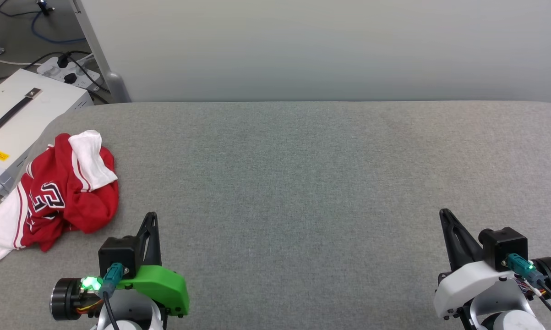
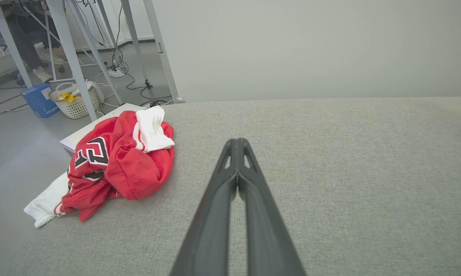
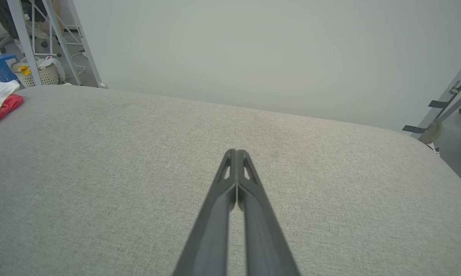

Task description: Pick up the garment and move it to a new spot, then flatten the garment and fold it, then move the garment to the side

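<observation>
One shirt lies crumpled on one grey table, with two grippers shut and empty.
The red shirt sits in a heap at the table's left edge, well left of centre, and both of its white sleeves show: one is folded on top of the heap, and one trails off its near-left end. Black, white-outlined numerals show among the folds. The left gripper hovers just right of the shirt without touching it, its two dark fingers pressed together at the tips. The right gripper hangs over bare cloth, well away at the table's right side, its two fingers likewise closed tip to tip. Beyond the left edge stands one white case with one black handle. On the floor behind it are one power strip, one white basket and one blue box.
</observation>
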Controlling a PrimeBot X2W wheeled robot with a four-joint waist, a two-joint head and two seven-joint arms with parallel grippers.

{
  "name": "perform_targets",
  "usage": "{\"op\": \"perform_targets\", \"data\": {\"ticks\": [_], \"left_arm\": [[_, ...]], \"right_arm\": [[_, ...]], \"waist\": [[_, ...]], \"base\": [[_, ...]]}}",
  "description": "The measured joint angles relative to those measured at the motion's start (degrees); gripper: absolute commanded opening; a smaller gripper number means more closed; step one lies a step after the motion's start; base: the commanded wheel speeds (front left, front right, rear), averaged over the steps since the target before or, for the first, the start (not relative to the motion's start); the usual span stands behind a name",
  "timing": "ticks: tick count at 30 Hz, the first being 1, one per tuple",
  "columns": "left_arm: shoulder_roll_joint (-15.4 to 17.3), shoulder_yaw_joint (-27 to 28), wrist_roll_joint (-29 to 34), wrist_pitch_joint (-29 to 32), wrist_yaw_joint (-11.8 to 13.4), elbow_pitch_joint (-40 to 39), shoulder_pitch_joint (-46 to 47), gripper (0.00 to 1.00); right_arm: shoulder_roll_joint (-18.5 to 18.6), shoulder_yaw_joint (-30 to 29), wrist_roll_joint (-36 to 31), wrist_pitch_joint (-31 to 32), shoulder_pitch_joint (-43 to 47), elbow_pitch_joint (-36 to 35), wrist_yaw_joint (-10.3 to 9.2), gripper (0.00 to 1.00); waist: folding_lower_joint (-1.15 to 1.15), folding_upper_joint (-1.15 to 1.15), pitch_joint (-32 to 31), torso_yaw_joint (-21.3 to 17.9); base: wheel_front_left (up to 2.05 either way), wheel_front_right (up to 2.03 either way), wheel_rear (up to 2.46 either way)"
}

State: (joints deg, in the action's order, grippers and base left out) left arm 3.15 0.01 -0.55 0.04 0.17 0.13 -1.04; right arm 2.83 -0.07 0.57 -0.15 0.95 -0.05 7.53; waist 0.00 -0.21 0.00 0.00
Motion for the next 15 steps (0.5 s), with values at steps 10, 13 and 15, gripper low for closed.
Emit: {"op": "perform_targets", "data": {"ticks": [10, 13, 15], "left_arm": [[0.0, 0.0, 0.0, 0.0, 0.0, 0.0, 0.0, 0.0], [0.0, 0.0, 0.0, 0.0, 0.0, 0.0, 0.0, 0.0], [0.0, 0.0, 0.0, 0.0, 0.0, 0.0, 0.0, 0.0]], "right_arm": [[0.0, 0.0, 0.0, 0.0, 0.0, 0.0, 0.0, 0.0], [0.0, 0.0, 0.0, 0.0, 0.0, 0.0, 0.0, 0.0], [0.0, 0.0, 0.0, 0.0, 0.0, 0.0, 0.0, 0.0]], "waist": [[0.0, 0.0, 0.0, 0.0], [0.0, 0.0, 0.0, 0.0], [0.0, 0.0, 0.0, 0.0]], "base": [[0.0, 0.0, 0.0], [0.0, 0.0, 0.0], [0.0, 0.0, 0.0]]}}
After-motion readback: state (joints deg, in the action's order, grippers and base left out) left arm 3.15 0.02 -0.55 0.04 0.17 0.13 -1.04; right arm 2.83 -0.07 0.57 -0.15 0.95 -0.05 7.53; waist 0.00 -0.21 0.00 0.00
